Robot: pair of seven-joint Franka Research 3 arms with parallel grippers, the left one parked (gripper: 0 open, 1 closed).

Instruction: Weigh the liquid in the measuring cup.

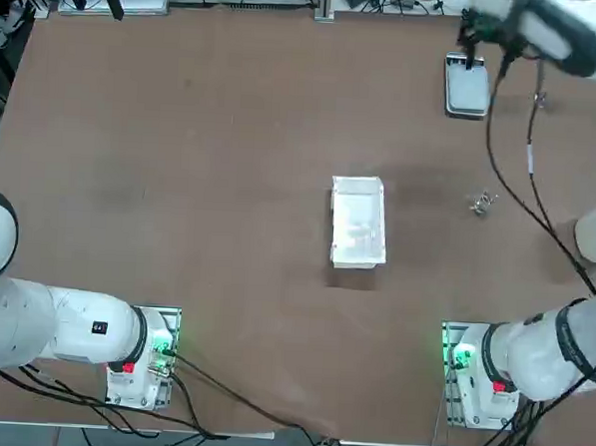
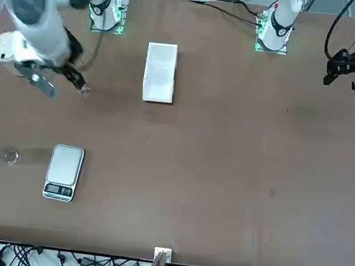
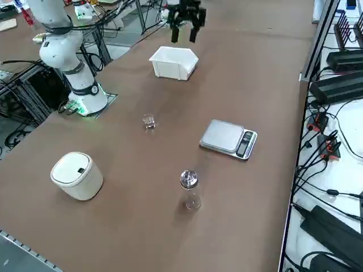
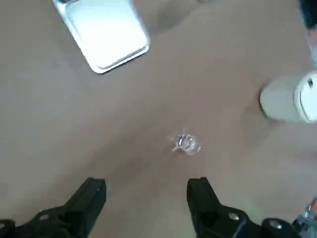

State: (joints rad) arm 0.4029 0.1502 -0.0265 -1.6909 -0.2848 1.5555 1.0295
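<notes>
The measuring cup (image 1: 482, 203) is a tiny clear glinting cup that stands alone on the brown table, right of the white tray; it also shows in the side view (image 3: 148, 121). My right gripper (image 4: 147, 186) hangs high above the table, open, with nothing between its fingers. In the wrist view the cup (image 4: 186, 143) lies on the table a little beyond the fingertips, nearer the right-hand finger. The grey scale (image 1: 467, 87) sits flat farther out on the table with nothing on its pan, also seen in the side view (image 3: 228, 137).
A white rectangular tray (image 1: 358, 221) stands mid-table. A white cylindrical container (image 3: 76, 174) sits near the table's right edge. A clear glass shaker with a shiny metal lid stands beside the scale. Cables trail along the table edges.
</notes>
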